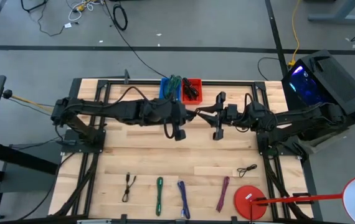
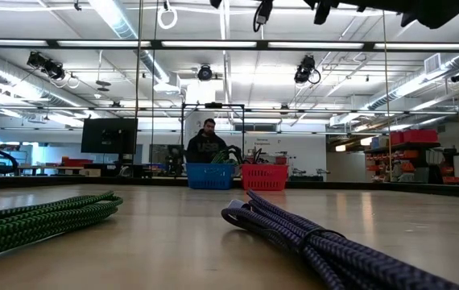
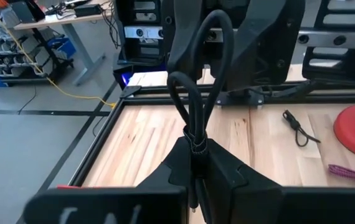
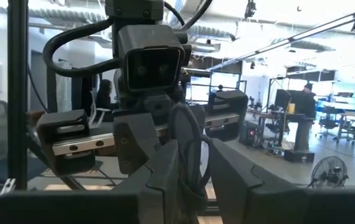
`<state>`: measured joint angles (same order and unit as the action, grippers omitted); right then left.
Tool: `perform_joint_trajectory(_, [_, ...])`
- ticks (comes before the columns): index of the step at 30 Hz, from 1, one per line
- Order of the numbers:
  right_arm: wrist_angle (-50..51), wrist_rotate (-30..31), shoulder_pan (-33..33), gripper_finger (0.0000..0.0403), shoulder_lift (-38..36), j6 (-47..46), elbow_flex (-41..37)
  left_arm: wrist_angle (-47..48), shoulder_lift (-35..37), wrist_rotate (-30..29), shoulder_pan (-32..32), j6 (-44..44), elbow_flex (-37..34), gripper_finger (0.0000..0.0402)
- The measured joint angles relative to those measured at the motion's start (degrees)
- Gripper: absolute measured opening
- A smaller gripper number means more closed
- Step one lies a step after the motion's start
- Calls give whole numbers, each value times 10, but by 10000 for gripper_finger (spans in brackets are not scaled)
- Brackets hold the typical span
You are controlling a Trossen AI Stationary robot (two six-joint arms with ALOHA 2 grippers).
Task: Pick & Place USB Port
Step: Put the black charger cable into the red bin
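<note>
Left gripper (image 1: 179,132): raised above the middle of the table (image 1: 140,158), reaching toward the right arm; in its own wrist view the fingers (image 3: 224,171) are pinched narrow on a bundled black cable (image 3: 196,106), whose loop stands out past the fingertips.

Black cable: the task's thing, held in the air between the two arms, well above the wood. Its long axis runs along the line from one gripper to the other, so each arm meets it end-on.

Right gripper (image 1: 217,132): just beside the left one, facing it. In the right wrist view its fingers (image 4: 165,168) stand narrow on either side of the same loop (image 4: 187,146); they are not yet pressed on it.

Nearer arm: the left, since it alone grips the cable at mid-table. This reads as a handover.

Bins: a blue bin (image 1: 170,88) and a red bin (image 1: 192,89) stand side by side at the table's far edge, behind the grippers. The red one lies a little nearer the right arm.

Front row: a black, a green (image 1: 159,195), a purple-blue (image 1: 183,198) and a magenta cable (image 1: 223,193) lie untouched, well apart from the fingers.
</note>
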<state>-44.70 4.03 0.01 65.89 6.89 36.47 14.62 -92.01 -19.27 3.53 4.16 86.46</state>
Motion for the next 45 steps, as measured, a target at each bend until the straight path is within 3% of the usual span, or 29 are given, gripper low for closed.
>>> perform_joint_trajectory(20, [-4, 37, -8, 91, 29, -7, 1, -22, -1, -2, -1, 10, -1, 23])
perform_joint_trajectory(22, [9, 37, -8, 81, 29, -9, 1, -21, -1, -2, 0, 10, -1, 23])
perform_joint_trajectory(26, [12, 39, -8, 15, 29, 1, 1, -17, -1, -4, -4, 9, -1, 23])
perform_joint_trajectory(37, [11, 43, -29, 2, 31, -2, -1, -12, -1, -24, -7, -4, 0, 78])
perform_joint_trajectory(41, [42, 54, -62, 1, 24, -2, -2, -6, 10, -60, -5, -1, 3, 94])
perform_joint_trajectory(45, [87, 70, -115, 1, 10, -2, -2, 26, 20, -60, 0, -9, 3, 107])
